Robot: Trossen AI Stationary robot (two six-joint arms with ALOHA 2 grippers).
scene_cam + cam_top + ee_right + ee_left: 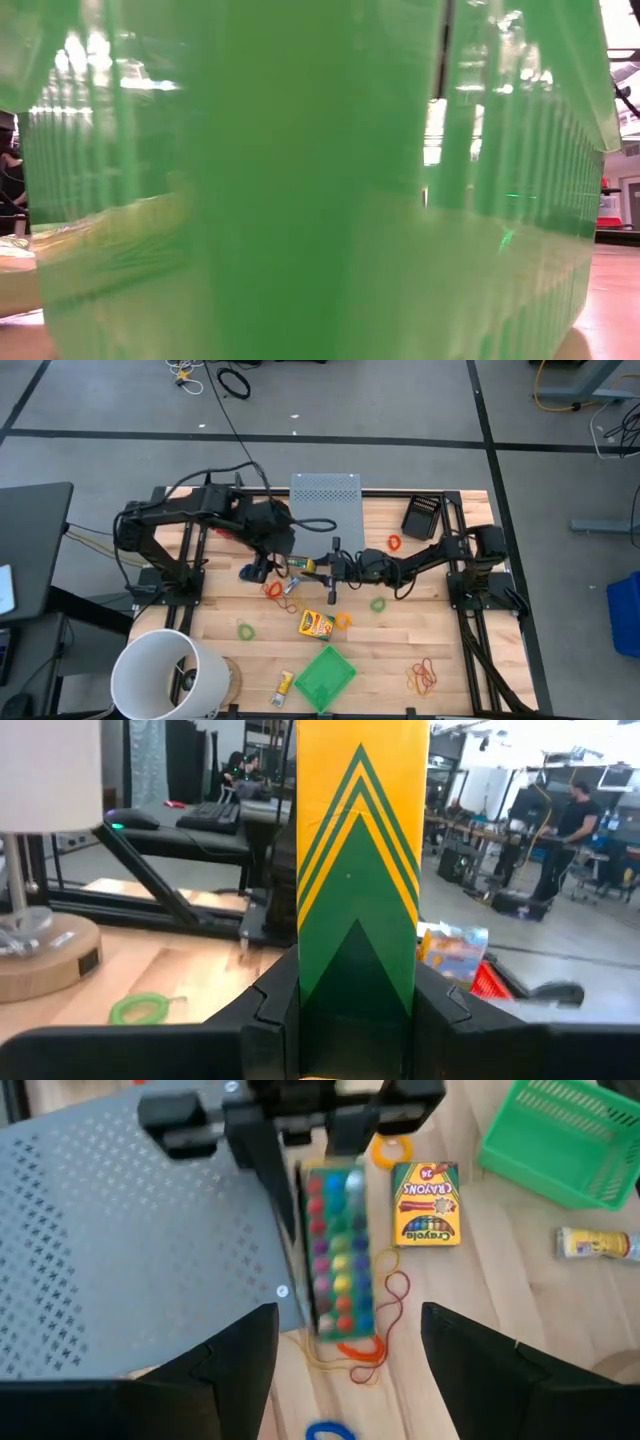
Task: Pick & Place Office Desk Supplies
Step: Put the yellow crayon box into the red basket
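Yellow-and-green crayon box (357,870) sat clamped in your right gripper (333,568) over the bench's middle, near the grey perforated tray (325,503); your left gripper (345,1350) hovered beside it, fingers apart; rubber bands (424,676), another Crayola box (316,624) and the green basket (325,677) showed most sorting undone.

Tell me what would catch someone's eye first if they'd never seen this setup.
Probably the yellow-and-green packet clamped upright in the right end effector at mid-table, with the open left end effector just beside it. Next, the big white lamp standing at the table's near left corner. The green basket near the front edge fills the low camera's whole picture.
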